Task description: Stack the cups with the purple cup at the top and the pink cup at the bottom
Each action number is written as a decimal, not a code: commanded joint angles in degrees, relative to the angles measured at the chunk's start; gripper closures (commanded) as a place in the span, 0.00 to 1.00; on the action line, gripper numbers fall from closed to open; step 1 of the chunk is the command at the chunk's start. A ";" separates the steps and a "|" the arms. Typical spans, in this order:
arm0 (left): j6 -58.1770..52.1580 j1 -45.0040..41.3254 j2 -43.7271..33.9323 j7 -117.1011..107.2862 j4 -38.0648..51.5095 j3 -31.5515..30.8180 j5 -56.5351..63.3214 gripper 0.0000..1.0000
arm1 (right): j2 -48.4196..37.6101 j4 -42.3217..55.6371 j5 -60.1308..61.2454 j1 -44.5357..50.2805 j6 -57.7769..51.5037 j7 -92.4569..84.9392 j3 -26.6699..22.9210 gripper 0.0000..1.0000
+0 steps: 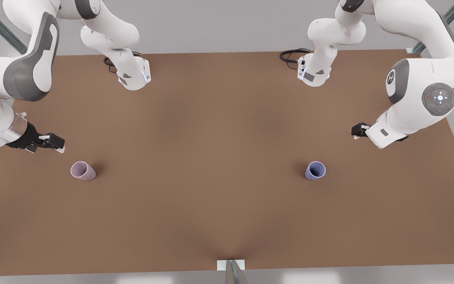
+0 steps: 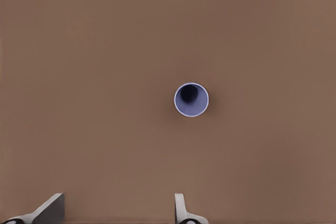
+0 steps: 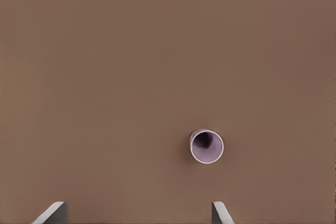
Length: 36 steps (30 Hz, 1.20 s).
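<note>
The brown tabletop (image 1: 227, 221) carries both cups upright and well apart. The left gripper (image 2: 118, 211), fingers apart, hovers above the purple cup (image 2: 191, 99); the right gripper (image 3: 139, 213), fingers apart, above the pink cup (image 3: 206, 146). Nothing is grasped yet, so next the left gripper must descend around the purple cup.
</note>
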 commanded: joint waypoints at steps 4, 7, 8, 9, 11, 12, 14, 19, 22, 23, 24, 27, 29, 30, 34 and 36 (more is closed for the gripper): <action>0.35 -0.09 0.39 -0.01 -0.44 0.35 0.03 0.00 | -0.42 -1.90 0.33 -0.03 0.32 0.00 0.37 0.00; 0.44 -0.09 0.57 -0.01 -1.32 0.53 -1.12 0.00 | -2.61 -11.75 0.59 -1.52 6.99 -2.90 -0.07 0.00; 0.53 0.00 1.18 -0.10 -1.32 0.61 -1.12 0.00 | -3.23 -15.53 0.59 -2.05 9.72 -6.05 -0.50 0.00; 0.53 0.00 1.18 -0.01 -1.41 0.53 -1.21 0.00 | -3.93 -18.61 0.59 -2.05 13.76 -12.38 -1.91 0.00; 1.23 0.00 1.62 -0.01 -1.40 0.88 -2.52 0.00 | -2.62 -20.37 0.94 -3.45 15.08 -13.80 -3.41 0.00; 1.32 0.09 1.71 -0.01 -1.41 0.88 -2.52 0.00 | -2.44 -23.18 2.35 -4.07 18.50 -15.20 -3.93 0.00; 1.41 0.35 2.06 -0.01 -1.41 0.97 -2.52 0.00 | -0.68 -26.34 3.93 -4.07 22.37 -21.53 -7.18 0.00; 1.32 0.44 2.06 -0.01 -1.40 1.23 -2.52 0.00 | 4.15 -33.20 8.24 -6.01 33.28 -29.53 -7.36 0.00; 1.14 0.53 2.42 -0.01 -1.32 1.32 -2.52 0.00 | 6.79 -33.82 8.15 -6.09 37.76 -30.59 -7.62 0.00; 1.23 0.53 2.68 -0.01 -1.41 1.67 -2.52 0.00 | 7.14 -34.26 8.15 -6.09 39.33 -30.59 -7.63 0.00; 1.41 0.53 2.85 -0.01 -1.41 1.67 -2.52 0.00 | 7.23 -34.61 8.15 -6.09 40.39 -30.67 -7.71 0.00; 1.49 0.61 3.38 0.08 -1.32 1.67 -2.52 0.00 | 9.25 -34.35 8.06 -6.09 42.50 -30.67 -7.71 0.00; 1.49 0.61 3.73 0.08 -1.32 1.67 -2.52 0.00 | 9.95 -34.43 8.15 -6.09 42.77 -30.59 -7.71 0.00; 1.49 0.61 3.73 0.08 -1.32 1.76 -2.52 0.00 | 10.57 -34.70 8.06 -6.09 43.82 -30.67 -7.71 0.00; 1.14 0.70 4.52 0.08 -1.32 2.37 -2.61 0.00 | 12.41 -37.60 8.15 -6.71 46.99 -30.59 -7.80 0.00; 1.23 0.70 4.96 0.17 -1.32 2.37 -2.61 0.00 | 13.03 -37.60 8.06 -6.97 47.77 -30.67 -7.80 0.00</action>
